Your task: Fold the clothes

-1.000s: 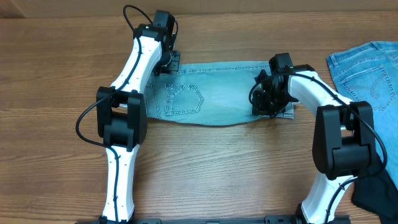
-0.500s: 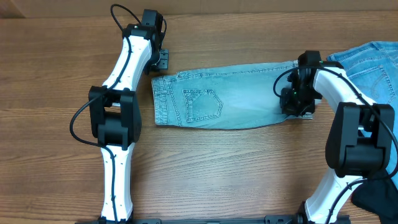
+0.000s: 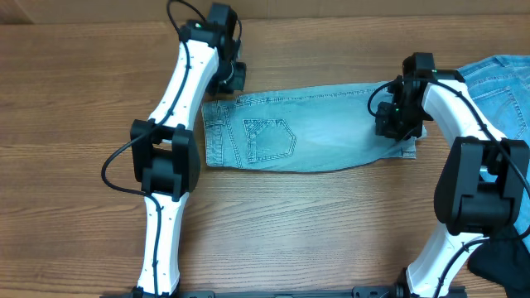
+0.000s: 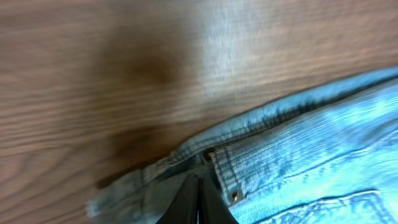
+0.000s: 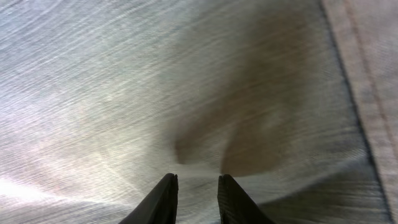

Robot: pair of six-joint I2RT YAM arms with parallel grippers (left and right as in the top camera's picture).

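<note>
Since half a second ago the left gripper [image 3: 229, 76] has risen above the waistband corner of the jean shorts [image 3: 306, 142], while the right gripper [image 3: 396, 122] stays over the hem end. From the left wrist, the two fingers [image 4: 198, 202] are pressed together above the waistband. On the right, the fingers [image 5: 166, 198] stand slightly apart, not yet gripping the denim. Folded into a narrow strip, the shorts lie flat on the wooden table [image 3: 74, 99], and a second denim garment [image 3: 497, 91] rests at the right edge.
</note>
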